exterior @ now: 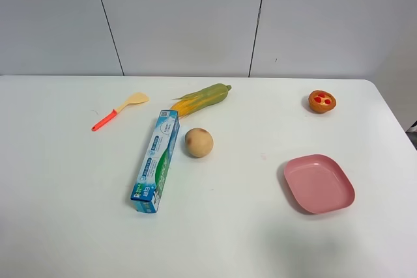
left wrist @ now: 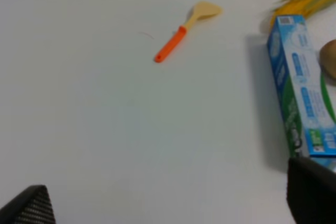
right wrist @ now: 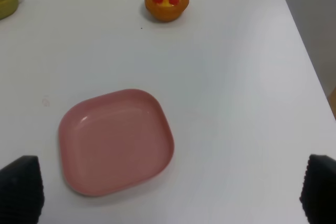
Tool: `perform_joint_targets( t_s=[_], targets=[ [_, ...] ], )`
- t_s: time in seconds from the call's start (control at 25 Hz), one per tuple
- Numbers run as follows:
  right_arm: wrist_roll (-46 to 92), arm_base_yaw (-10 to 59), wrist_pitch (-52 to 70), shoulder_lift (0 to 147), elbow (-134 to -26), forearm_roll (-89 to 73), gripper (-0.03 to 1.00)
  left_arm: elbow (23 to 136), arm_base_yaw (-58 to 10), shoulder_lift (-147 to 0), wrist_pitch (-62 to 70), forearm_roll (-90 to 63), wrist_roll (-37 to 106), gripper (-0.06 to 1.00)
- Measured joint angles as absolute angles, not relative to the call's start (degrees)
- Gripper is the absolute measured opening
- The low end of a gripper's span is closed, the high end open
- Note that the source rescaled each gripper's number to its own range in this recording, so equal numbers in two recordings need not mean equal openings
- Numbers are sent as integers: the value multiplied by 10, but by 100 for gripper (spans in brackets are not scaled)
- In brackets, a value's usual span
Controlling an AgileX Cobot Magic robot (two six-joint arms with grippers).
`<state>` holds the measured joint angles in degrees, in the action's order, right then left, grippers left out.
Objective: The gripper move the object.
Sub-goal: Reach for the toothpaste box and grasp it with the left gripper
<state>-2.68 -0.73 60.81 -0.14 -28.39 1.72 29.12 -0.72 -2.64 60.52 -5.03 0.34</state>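
Exterior high view: carton [exterior: 155, 162] lies flat on the table [exterior: 65, 226], left of centre, with its long axis running near to far and its far end leaning slightly right. That far end sits just beside the husk end of the corn cob [exterior: 202, 98]; contact cannot be told. A tan ball [exterior: 199, 142] sits just right of the carton's far half, with a thin gap showing. Neither arm appears in this view.

Left wrist view: left gripper [left wrist: 168, 195] is released, fingers [left wrist: 312, 192] spread wide with nothing between them. One finger overlaps the carton's near end in the picture; height above it cannot be told. Right wrist view: right gripper [right wrist: 170, 187] is also spread and empty, short of the pink plate [right wrist: 115, 140], on its near side.

Handling (judgement): a cardboard box, likely light and stiff along its length, with thin walls that could dent under a hard squeeze. The glossy print may be slippery. Best hold is across the narrow width, at the middle or nearer half, where both long sides are free. An end grip would let it swing.

Room: bare table to the left and near side of the carton. Spatula [exterior: 119, 111] is far-left, well apart. Tart [exterior: 322, 101] and plate are well to the right. The ball and cob crowd the far-right side, so a move that way risks nudging them.
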Motion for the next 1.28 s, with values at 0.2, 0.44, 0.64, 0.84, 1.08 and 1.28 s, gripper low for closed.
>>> perform_joint_targets(
  t_s=[0.2, 0.44, 0.64, 0.84, 1.08, 1.28],
  targets=[
    [-27, -7, 608, -1, -284, 17, 100, 296, -8, -176, 572, -120, 24, 87],
    [-27, -7, 608, -1, -284, 17, 100, 300, -8, -373, 473, -196, 118, 87],
    [-27, -7, 608, -1, -284, 17, 100, 300, -18, -507, 403, -267, 202, 87],
    [-27, -7, 608, -1, -284, 17, 100, 300, -102, -608, 327, -310, 235, 87],
    [-27, -7, 608, -1, -284, 17, 100, 341, -240, -725, 250, -311, 220, 87],
    [-27, -7, 608, -1, -284, 17, 100, 418, -291, -827, 250, -270, 184, 87]
  ],
)
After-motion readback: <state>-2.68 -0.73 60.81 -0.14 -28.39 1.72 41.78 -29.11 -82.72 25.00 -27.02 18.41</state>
